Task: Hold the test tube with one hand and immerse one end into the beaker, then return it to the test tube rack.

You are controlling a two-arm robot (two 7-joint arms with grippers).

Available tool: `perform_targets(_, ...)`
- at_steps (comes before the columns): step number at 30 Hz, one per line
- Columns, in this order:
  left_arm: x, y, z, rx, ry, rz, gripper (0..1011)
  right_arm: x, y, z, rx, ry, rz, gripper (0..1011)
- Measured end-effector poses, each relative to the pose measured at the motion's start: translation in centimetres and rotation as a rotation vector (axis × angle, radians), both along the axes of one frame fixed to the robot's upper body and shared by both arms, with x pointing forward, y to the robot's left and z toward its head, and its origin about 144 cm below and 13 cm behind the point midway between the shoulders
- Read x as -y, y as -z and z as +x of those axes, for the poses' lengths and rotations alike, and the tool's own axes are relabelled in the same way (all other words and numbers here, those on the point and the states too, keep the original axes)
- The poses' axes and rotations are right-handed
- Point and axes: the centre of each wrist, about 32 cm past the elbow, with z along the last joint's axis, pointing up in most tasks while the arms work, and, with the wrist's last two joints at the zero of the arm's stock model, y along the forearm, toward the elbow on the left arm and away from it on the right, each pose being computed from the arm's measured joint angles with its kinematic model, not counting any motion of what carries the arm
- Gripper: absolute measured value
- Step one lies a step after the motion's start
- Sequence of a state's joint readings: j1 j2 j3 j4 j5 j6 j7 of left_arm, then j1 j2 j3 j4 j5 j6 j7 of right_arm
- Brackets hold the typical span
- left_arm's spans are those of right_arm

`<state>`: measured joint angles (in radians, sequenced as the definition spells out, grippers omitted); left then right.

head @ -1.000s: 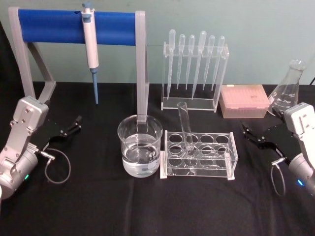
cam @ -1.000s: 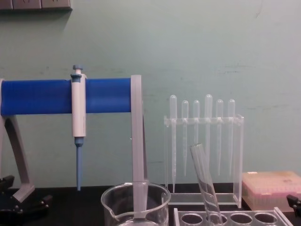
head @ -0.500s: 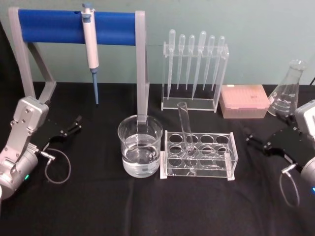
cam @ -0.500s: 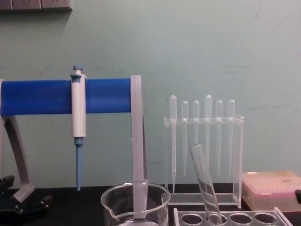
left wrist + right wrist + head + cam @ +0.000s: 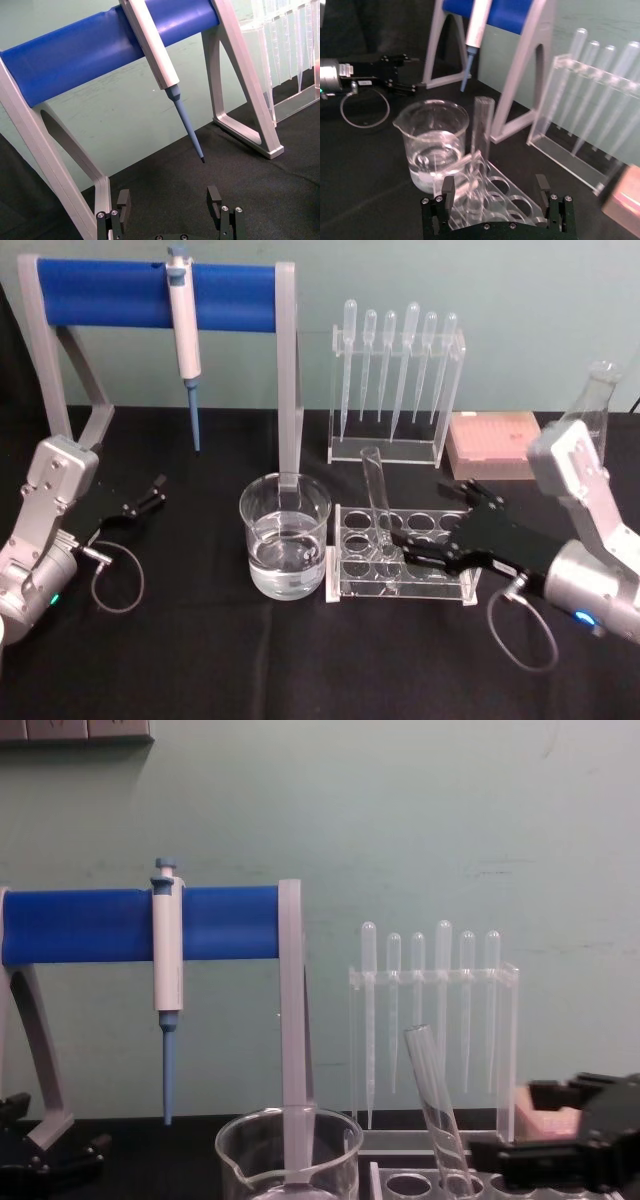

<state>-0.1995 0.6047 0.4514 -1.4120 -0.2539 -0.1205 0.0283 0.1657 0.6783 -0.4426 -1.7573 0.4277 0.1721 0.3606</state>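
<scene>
Jaws of the right gripper (image 5: 495,189) stand spread wide with nothing between them, and in the right wrist view the test tube (image 5: 481,131) rises just ahead of the gap, a little toward one finger. From the head view the fingertips hang over the test tube rack (image 5: 345,586), near the lower part of the tube; we cannot tell whether one fingertip brushes the glass. The tube itself sits in a hole near the rack's left end, tilted so that its open rim leans to the left. The beaker (image 5: 256,540), part full of clear liquid, stands just beside the rack's left end. What has just changed is the right arm's place: half a second ago it was well off at the table's right edge below the flask (image 5: 595,390), and now it reaches in over the rack and enters the chest view from the right. We judge this to be the approach to the grasp, with immersion and return both still to come; the next move calls for centring the tilted tube in the gap before closing. Nothing on the table has shifted. The left gripper (image 5: 168,200) stays parked at the left, jaws spread, below the pipette (image 5: 160,60) on its blue stand.
</scene>
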Motion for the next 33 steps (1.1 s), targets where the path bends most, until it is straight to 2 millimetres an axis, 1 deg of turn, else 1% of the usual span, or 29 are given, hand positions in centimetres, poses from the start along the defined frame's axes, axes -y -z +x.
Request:
perform_targets(2,0.0,0.0,0.0,0.0,0.0,0.0,1000,-0.7,-0.2,0.8,-0.003,-0.02,0.001,1002)
perform_targets(10,0.0,0.0,0.0,0.0,0.0,0.0,1000,-2.4,-0.6,2.9,0.011,-0.037,-0.006,1002)
perform_targets(16,0.0,0.0,0.0,0.0,0.0,0.0,1000,-3.2,-0.2,3.9,-0.007,-0.033,0.019,1002)
perform_targets(21,0.0,0.0,0.0,0.0,0.0,0.0,1000,-3.5,0.0,4.2,-0.02,-0.027,0.04,993)
perform_targets(23,0.0,0.0,0.0,0.0,0.0,0.0,1000,-3.5,0.1,4.3,-0.024,-0.025,0.047,973)
perform_targets(26,0.0,0.0,0.0,0.0,0.0,0.0,1000,-3.6,0.2,4.3,-0.031,-0.023,0.052,908)
perform_targets(30,0.0,0.0,0.0,0.0,0.0,0.0,1000,-3.8,0.3,4.3,-0.042,-0.027,0.062,788)
perform_targets(32,0.0,0.0,0.0,0.0,0.0,0.0,1000,-3.9,0.3,4.3,-0.046,-0.029,0.065,772)
perform_targets(33,0.0,0.0,0.0,0.0,0.0,0.0,1000,-3.9,0.3,4.3,-0.047,-0.03,0.065,696)
